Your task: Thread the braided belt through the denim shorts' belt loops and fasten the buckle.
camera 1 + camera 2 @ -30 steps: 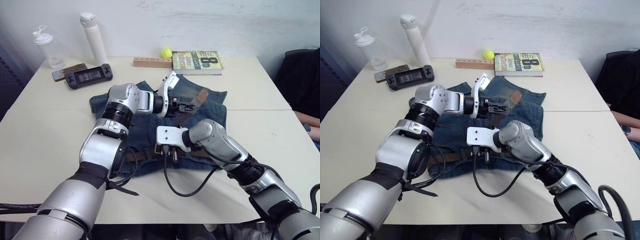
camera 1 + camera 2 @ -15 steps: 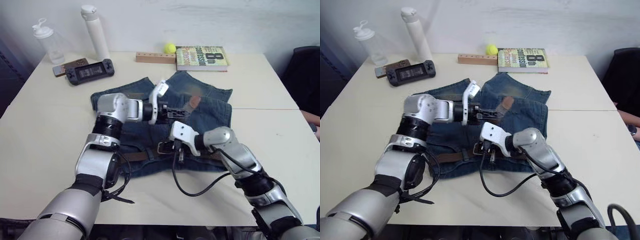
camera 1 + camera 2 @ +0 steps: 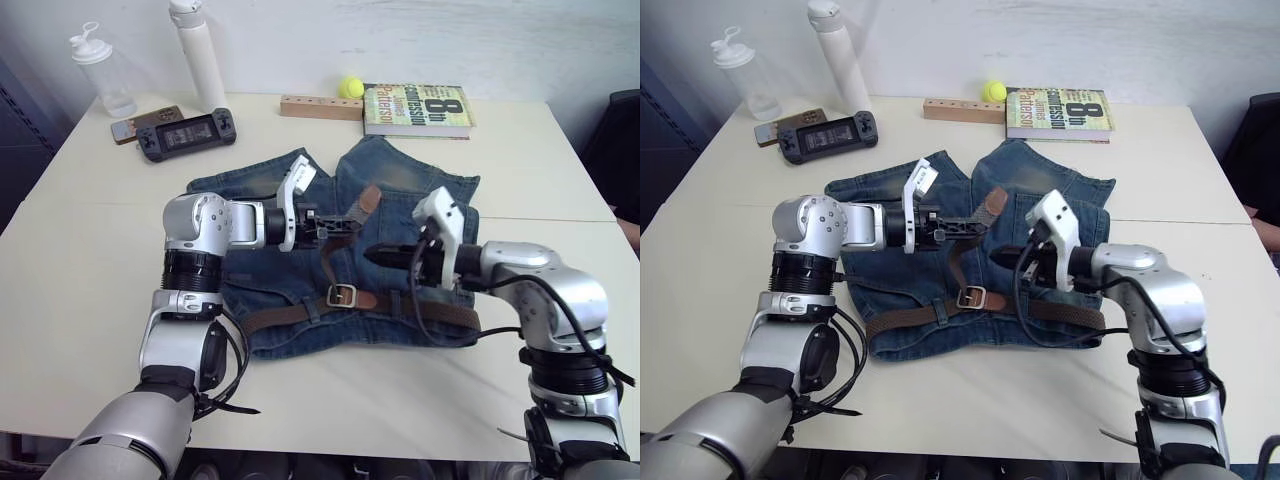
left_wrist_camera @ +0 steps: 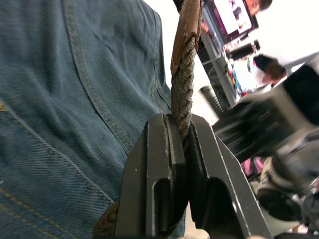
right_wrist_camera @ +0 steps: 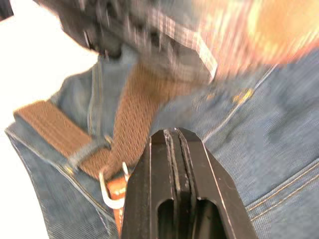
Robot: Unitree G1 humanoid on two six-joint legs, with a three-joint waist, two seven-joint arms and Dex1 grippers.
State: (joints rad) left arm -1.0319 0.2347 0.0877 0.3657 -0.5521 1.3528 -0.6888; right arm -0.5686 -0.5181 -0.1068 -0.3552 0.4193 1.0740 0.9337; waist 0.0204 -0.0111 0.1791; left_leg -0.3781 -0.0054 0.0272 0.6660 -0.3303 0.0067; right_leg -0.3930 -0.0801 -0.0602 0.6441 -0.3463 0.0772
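The denim shorts (image 3: 400,180) lie flat mid-table, waistband toward me. The braided belt (image 3: 290,316) runs along the waistband under a belt loop (image 5: 83,152) to the silver buckle (image 3: 342,295). From the buckle the belt's free end rises to my left gripper (image 3: 340,218), which is shut on it; the tan tip (image 3: 370,197) sticks out past the fingers (image 4: 159,164). My right gripper (image 3: 372,254) hovers over the shorts, right of that strap, pointing left, shut on nothing. Its fingers (image 5: 174,164) are pressed together.
Along the far edge are a book (image 3: 417,108), a tennis ball (image 3: 350,87), a wooden block (image 3: 320,106), a game controller (image 3: 185,133), a phone (image 3: 140,128), a white bottle (image 3: 195,50) and a clear bottle (image 3: 100,75). Bare tabletop lies left and right.
My right gripper has lifted off the buckle area at the waistband, moved right and turned to point left. The left gripper keeps its hold on the belt end. The camera view has shifted.
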